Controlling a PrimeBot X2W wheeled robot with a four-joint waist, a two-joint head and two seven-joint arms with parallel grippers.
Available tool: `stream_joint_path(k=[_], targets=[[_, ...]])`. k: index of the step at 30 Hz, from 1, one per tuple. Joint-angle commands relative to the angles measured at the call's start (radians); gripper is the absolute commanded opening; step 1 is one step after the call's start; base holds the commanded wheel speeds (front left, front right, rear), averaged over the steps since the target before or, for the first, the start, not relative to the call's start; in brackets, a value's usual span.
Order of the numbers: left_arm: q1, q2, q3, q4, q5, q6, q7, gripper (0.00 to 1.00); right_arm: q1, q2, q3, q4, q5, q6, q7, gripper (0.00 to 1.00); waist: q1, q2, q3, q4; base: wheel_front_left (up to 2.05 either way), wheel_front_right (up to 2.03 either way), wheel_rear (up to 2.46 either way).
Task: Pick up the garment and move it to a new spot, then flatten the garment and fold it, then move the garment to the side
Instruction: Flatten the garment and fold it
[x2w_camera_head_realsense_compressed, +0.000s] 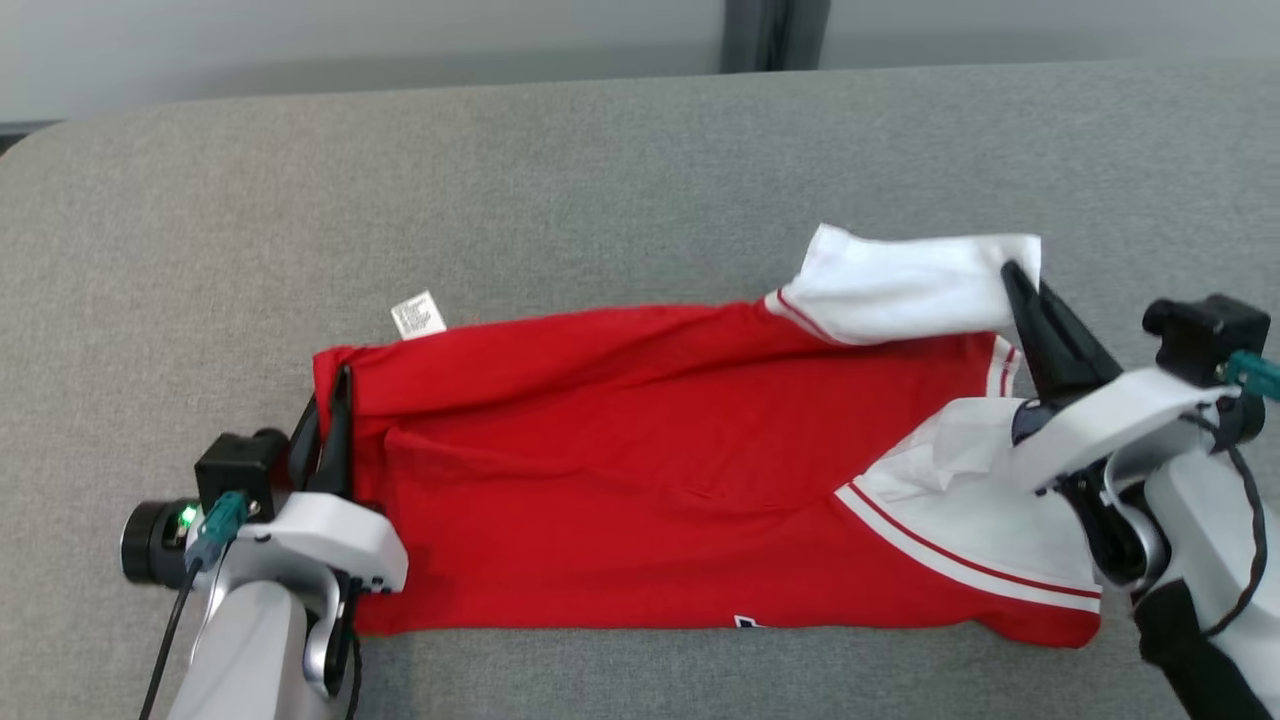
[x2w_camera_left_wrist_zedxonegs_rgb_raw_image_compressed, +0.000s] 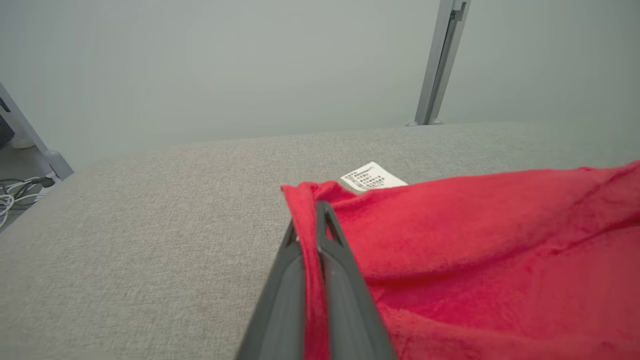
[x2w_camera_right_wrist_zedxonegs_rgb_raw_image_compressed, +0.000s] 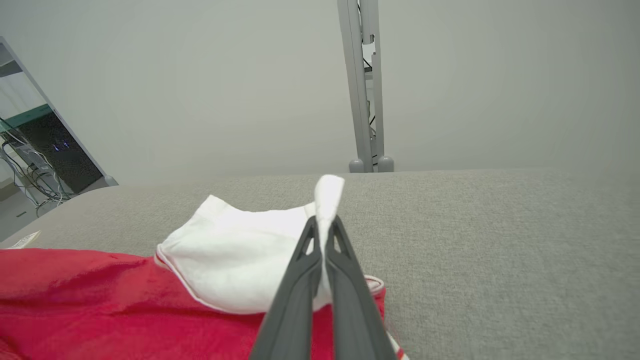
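We see the garment (x2w_camera_head_realsense_compressed: 640, 450) lying spread on the grey counter (x2w_camera_head_realsense_compressed: 600, 180), running from 9 o'clock to 3 o'clock. Our left end effector (x2w_camera_head_realsense_compressed: 338, 400) is clamped shut on the red hem at 9 o'clock. Our right end effector (x2w_camera_head_realsense_compressed: 1012, 275) is pinched shut on the tip of the white sleeve (x2w_camera_head_realsense_compressed: 900, 285) at 2 o'clock. That sleeve grip looks shallow, so we think an uneven pull could slip it free or drag the body into creases.

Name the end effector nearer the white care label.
Left. The left end effector clamps the red hem beside the care label; the right end effector pinches the white sleeve, far across the garment.
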Motion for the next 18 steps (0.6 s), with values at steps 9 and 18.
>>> stream_joint_path(k=[9,18], targets=[[0.103,0.010,0.060,0.018,0.019,-0.020,-0.001,0.00,0.176,0.059,-0.067,-0.073,-0.037,0.000,-0.006,0.00,-0.0001,0.0000,-0.068,-0.059,0.00,0.00,0.00],[0.181,0.006,0.105,-0.007,0.034,-0.039,-0.001,0.00,0.268,0.109,-0.128,-0.070,-0.067,0.000,-0.006,0.00,-0.0001,0.0000,-0.104,-0.079,0.00,0.00,0.00]])
